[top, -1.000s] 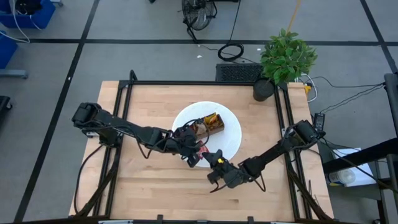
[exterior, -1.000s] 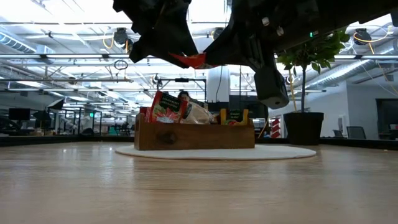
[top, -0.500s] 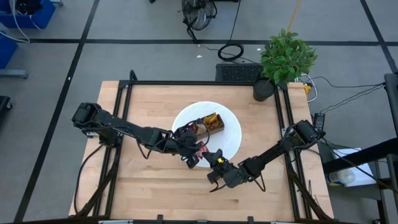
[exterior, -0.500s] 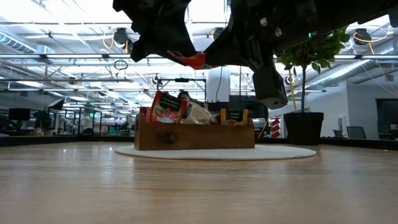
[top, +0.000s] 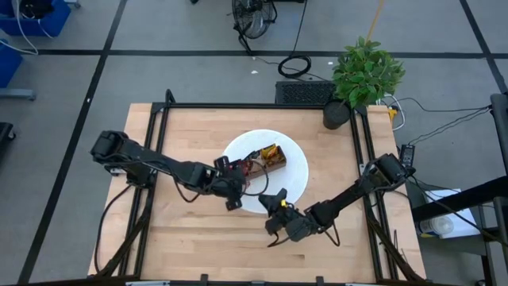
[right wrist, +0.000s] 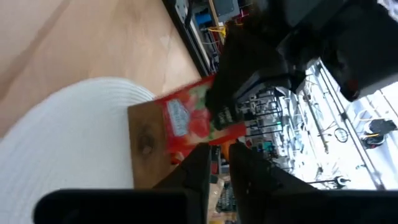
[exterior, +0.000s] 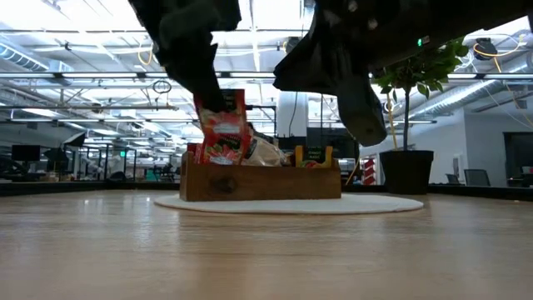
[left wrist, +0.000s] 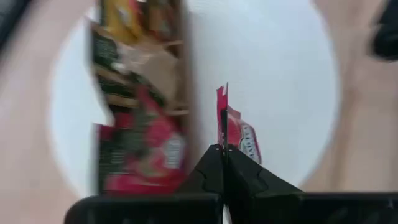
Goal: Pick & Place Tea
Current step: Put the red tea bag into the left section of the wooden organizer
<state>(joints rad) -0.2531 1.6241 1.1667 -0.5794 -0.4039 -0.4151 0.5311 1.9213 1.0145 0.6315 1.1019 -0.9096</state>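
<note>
Passing the red tea sachet (exterior: pixel 221 127) between arms.
Left tool (left wrist: pixel 222 163), now clamped on it, has carried it from the right tool (right wrist: pixel 214 157), slightly parted, toward the wooden tray (exterior: pixel 260 181).

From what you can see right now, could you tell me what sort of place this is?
Probably an open-plan lab or workshop: exposed ceiling trusses with strip lights, desks with monitors behind the wooden table, cables on the grey floor.

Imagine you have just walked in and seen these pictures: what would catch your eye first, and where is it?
First, the red tea sachet hanging in the air from the left gripper, whose jaws are shut on it, just in front of the wooden tray. That tray, stuffed with more sachets, sits on a white round mat mid-table. The right gripper hovers close by at the mat's near edge, holding nothing.
</note>
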